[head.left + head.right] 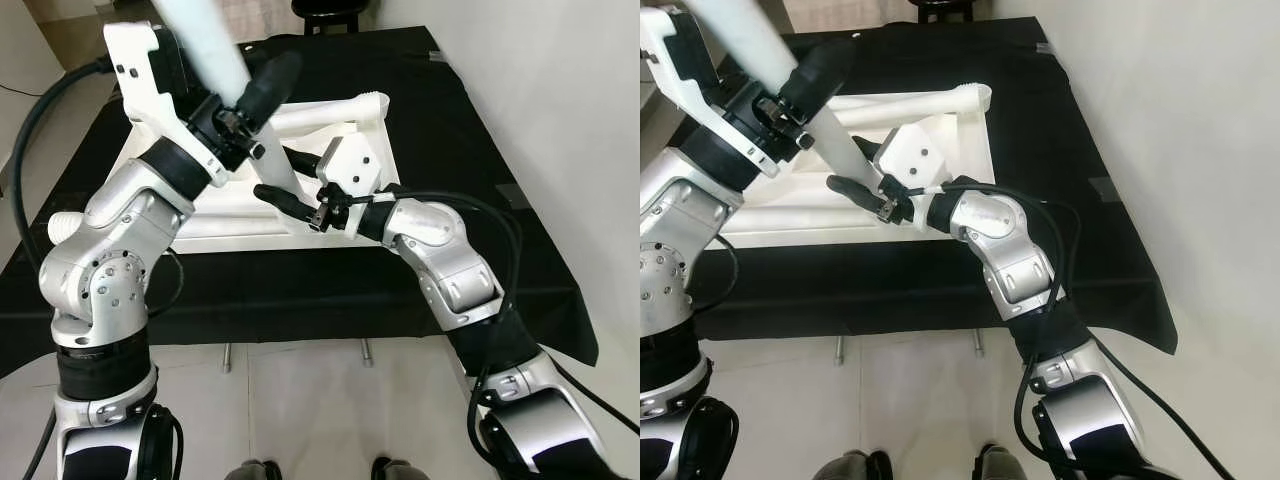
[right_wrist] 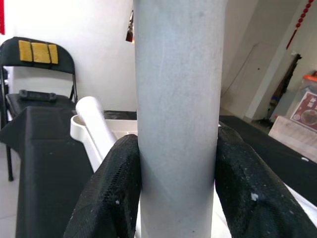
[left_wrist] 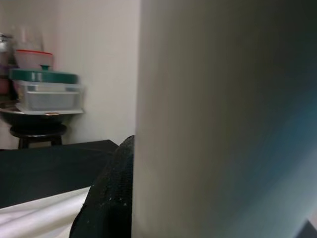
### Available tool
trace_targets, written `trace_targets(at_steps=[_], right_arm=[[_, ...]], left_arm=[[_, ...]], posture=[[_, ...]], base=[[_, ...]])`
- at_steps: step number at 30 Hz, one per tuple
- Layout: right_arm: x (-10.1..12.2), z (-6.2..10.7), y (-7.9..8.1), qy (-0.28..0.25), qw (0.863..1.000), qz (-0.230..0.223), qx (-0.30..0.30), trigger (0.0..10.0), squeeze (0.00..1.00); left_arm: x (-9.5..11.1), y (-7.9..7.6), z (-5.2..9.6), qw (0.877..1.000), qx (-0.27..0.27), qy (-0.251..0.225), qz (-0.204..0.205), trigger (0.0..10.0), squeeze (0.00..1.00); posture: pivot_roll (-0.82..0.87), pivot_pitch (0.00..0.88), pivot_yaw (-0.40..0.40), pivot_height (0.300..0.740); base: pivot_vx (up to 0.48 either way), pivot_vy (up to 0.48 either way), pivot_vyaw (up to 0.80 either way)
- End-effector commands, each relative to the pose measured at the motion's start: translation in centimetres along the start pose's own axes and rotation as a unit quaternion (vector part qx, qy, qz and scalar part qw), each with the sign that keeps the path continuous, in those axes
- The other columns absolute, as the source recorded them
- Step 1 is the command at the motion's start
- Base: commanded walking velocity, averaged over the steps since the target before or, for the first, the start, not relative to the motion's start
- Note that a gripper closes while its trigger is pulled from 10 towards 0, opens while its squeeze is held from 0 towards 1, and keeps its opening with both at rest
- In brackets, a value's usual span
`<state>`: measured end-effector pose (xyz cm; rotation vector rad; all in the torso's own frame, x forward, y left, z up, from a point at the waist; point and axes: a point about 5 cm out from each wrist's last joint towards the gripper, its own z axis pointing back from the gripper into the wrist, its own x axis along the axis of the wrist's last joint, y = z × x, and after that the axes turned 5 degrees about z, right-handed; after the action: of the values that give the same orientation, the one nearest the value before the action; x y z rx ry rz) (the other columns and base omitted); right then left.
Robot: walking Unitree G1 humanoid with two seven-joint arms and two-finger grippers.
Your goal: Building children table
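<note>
Left eye view, both grippers clamped on white table leg (image 1: 215, 60), left gripper (image 1: 245, 105) high, right gripper (image 1: 290, 185) low, leg slanting upward-left.

The table leg (image 2: 178, 114) I held looked like matt white plastic, smooth with faint scuffs. My right gripper (image 2: 176, 193) pressed it with black fingers (image 2: 111, 193) of a rough, speckled, rubbery finish; the left gripper (image 1: 262, 95) had the same black padding. The white tabletop (image 1: 970, 170) seemed smooth and slightly glossy. Under it lay a matt black cloth (image 1: 440, 130). My arms were brushed silver metal with white plastic wrist housings.
</note>
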<state>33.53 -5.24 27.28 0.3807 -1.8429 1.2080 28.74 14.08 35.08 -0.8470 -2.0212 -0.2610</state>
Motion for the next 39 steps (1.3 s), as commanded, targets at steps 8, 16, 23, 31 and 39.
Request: trace_targets(at_steps=[8, 16, 23, 31, 39], right_arm=[[-1.9, 0.0, -0.3, 0.057, 0.996, -0.053, -0.043, 10.0, 0.87], [-0.7, -1.7, 0.9, 0.022, 0.988, -0.153, 0.009, 10.0, 0.93], [-0.6, -2.8, 1.8, 0.040, 0.988, -0.142, 0.042, 1.4, 0.00], [-0.8, -3.0, 2.1, 0.060, 0.987, -0.147, 0.036, 0.0, 0.00], [-1.2, -2.8, 2.0, 0.070, 0.986, -0.151, 0.019, 0.0, 0.00]], left_arm=[[0.1, -0.8, 0.4, 0.999, -0.033, -0.005, 0.000, 0.0, 0.00], [-1.1, -2.3, 0.8, 0.991, -0.121, 0.022, 0.052, 0.0, 0.00], [-2.1, -2.8, 1.1, 0.988, -0.140, 0.044, 0.054, 0.0, 0.00], [-2.2, -3.1, 1.0, 0.988, -0.137, 0.037, 0.058, 0.0, 0.00], [-1.9, -3.0, 0.9, 0.989, -0.135, 0.026, 0.056, 0.0, 0.00]], posture=[[-0.05, 0.130, 0.052, 0.740], [-0.05, 0.116, 0.049, 0.740], [-0.05, 0.110, 0.047, 0.740], [-0.05, 0.116, 0.049, 0.740], [-0.06, 0.118, 0.050, 0.740]], base=[[0.000, 0.000, 0.00], [0.000, 0.000, 0.00], [0.000, 0.000, 0.00], [0.000, 0.000, 0.00], [0.000, 0.000, 0.00]])
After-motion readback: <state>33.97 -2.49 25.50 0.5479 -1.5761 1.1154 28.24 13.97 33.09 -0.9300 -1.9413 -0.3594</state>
